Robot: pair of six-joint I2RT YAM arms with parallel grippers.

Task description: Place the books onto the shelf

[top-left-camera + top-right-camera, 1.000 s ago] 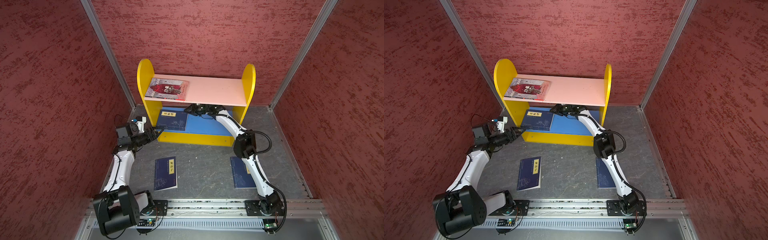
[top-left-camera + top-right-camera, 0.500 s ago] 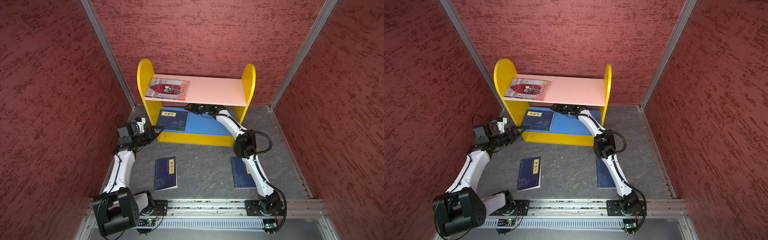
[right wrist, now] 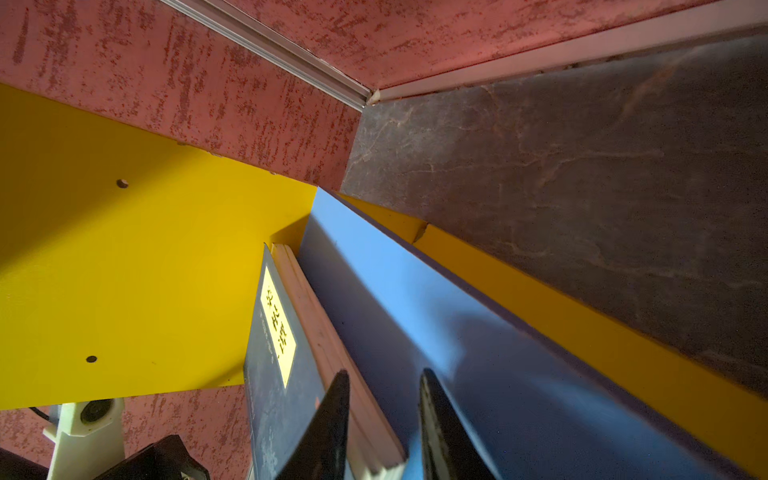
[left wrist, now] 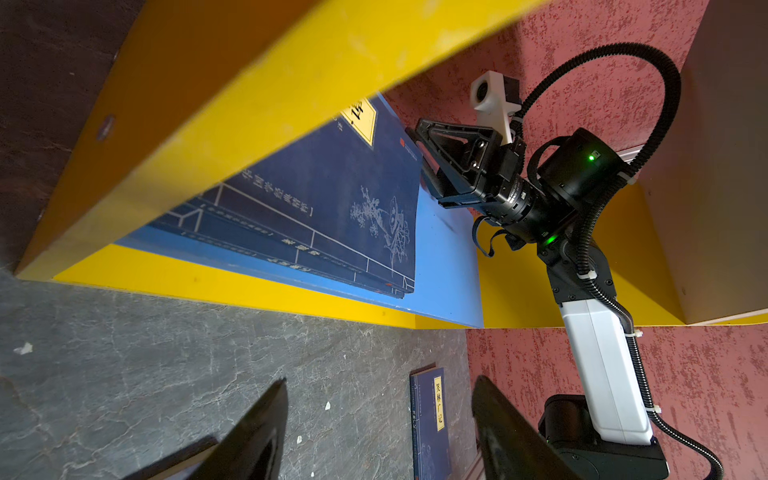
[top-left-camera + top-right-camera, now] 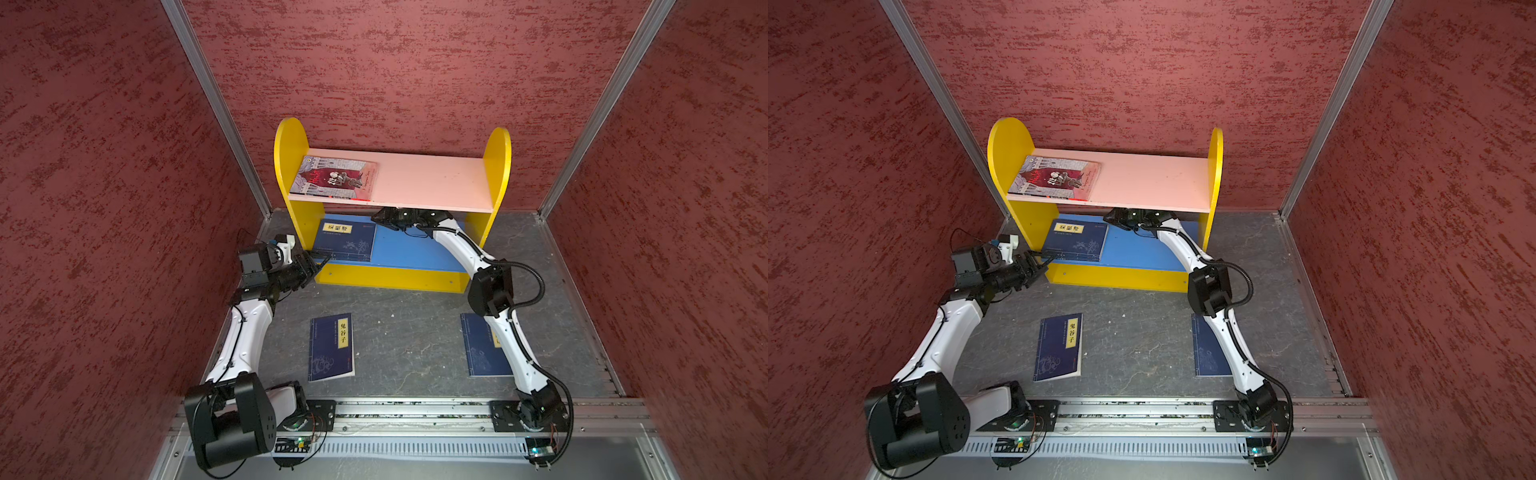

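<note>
The shelf (image 5: 496, 166) stands at the back wall in both top views. A red-and-grey book (image 5: 334, 178) lies flat on the left of its pink upper board (image 5: 432, 183). Navy books (image 5: 345, 243) lie stacked flat on the left of the blue lower board (image 5: 415, 249). My right gripper (image 5: 384, 218) reaches under the pink board. Its jaws (image 3: 384, 411) stand narrowly open at the stack's page edge (image 3: 316, 332). My left gripper (image 5: 316, 266) hovers open and empty at the shelf's front left corner. Two more navy books (image 5: 331, 347) (image 5: 478, 353) lie on the floor.
Red textured walls close in on three sides. A metal rail (image 5: 415, 411) with both arm bases runs along the front. My right arm (image 5: 494, 291) crosses over the right-hand floor book and hides part of it. The right half of both shelf boards is bare.
My left wrist has shifted slightly beside the shelf's corner. The right gripper stays under the upper board at the navy stack. No book has moved.
</note>
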